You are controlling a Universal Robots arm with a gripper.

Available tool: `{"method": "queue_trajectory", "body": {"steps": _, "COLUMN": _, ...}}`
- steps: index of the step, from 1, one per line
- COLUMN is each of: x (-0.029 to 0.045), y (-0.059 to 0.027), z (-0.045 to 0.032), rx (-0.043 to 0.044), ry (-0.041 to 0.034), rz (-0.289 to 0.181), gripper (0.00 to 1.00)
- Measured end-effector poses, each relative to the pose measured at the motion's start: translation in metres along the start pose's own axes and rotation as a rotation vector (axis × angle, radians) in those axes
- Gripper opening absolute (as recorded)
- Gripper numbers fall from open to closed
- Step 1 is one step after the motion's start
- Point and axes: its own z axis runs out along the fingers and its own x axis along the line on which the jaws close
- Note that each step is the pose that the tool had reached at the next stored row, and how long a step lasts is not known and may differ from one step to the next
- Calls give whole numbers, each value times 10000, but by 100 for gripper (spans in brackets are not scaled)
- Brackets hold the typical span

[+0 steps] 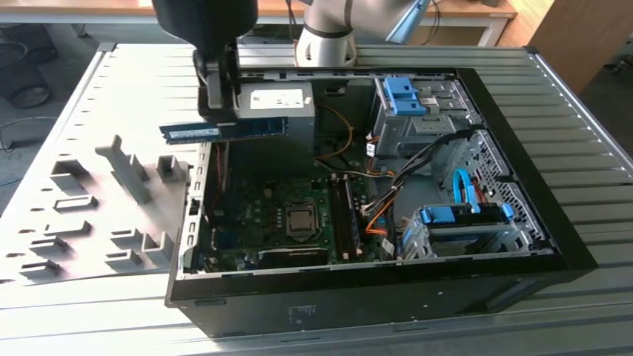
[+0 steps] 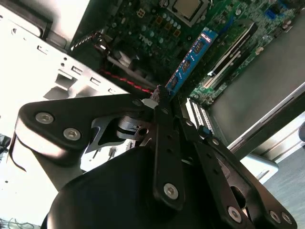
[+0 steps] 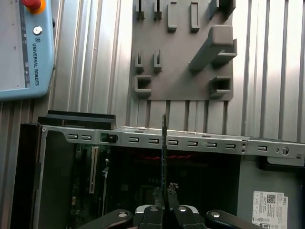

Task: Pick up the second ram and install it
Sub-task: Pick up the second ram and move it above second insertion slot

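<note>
- Ext view's left: grey holder plate (image 1: 70,222) flat on the table (image 1: 574,111), well apart from the ram (image 1: 247,129).
- Next over, my gripper (image 1: 219,115) is clamped on that ram. Stick's level, up in the air over the case's (image 1: 346,311) left wall.
- Second wrist view: ram pokes out past my gripper, mobo (image 2: 138,28) underneath.
- Further right, inside the case: drive cages (image 1: 411,119) w/ blue clips.

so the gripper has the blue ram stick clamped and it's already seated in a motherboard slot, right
Not seated. The gripper does have the ram stick clamped, but the exterior view shows it held in the air above the open computer case, near the case's wall on the exterior view's left, clear of the motherboard.
</note>
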Motion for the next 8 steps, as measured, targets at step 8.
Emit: {"method": "queue_trajectory", "body": {"steps": 8, "x": -4, "y": -156, "z": -5, "rx": -1, "ry": 1, "rz": 1, "gripper": 14}}
